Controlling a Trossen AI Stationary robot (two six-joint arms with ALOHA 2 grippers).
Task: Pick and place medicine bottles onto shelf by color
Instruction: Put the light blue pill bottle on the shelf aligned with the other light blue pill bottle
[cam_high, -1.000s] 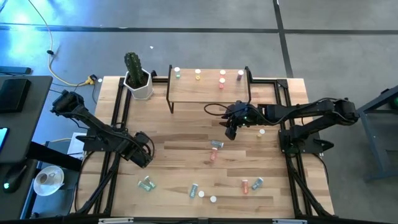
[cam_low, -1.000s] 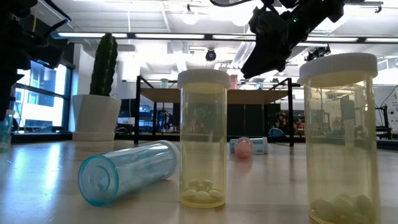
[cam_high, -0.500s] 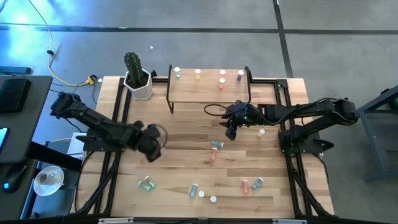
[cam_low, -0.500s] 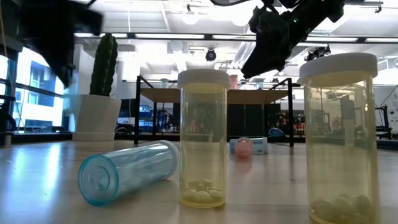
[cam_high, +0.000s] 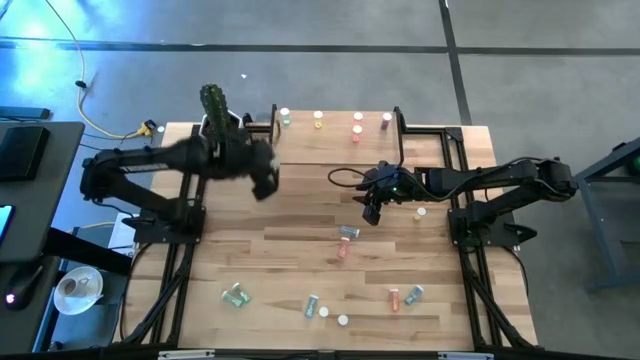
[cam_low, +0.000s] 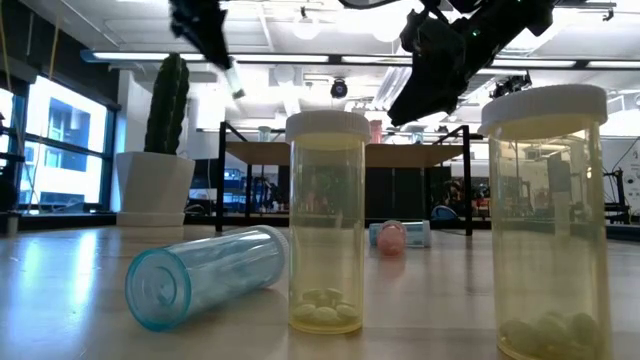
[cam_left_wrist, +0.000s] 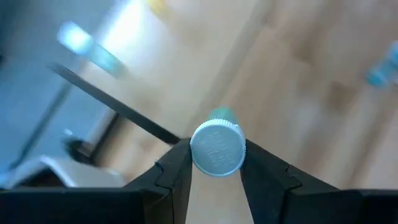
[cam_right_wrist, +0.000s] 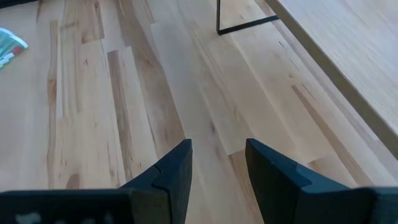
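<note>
1. High view: we find the left gripper (cam_high: 262, 180) raised near the left end of the shelf (cam_high: 335, 150), just in front of the potted cactus (cam_high: 218, 120); its arm is blurred. Four bottles stand along the shelf's rear edge. The right gripper (cam_high: 371, 212) hangs above the table in front of the shelf's right half, arm stretched inward. Loose bottles lie scattered on the table (cam_high: 290, 250) nearer the front.

2. Low view: the left gripper (cam_low: 215, 45) is aloft, tilted, with something pale at its tip. The right gripper (cam_low: 425, 85) is also aloft.

3. Left wrist view: the fingers (cam_left_wrist: 177, 168) pinch a green bottle (cam_left_wrist: 217, 146) just below its white cap. We judge it light, rigid and smooth plastic, liable to slip or roll; a hold across the body near the cap suits it.

4. Right wrist view: the right gripper (cam_right_wrist: 217, 165) stands parted and empty over bare wood.
</note>
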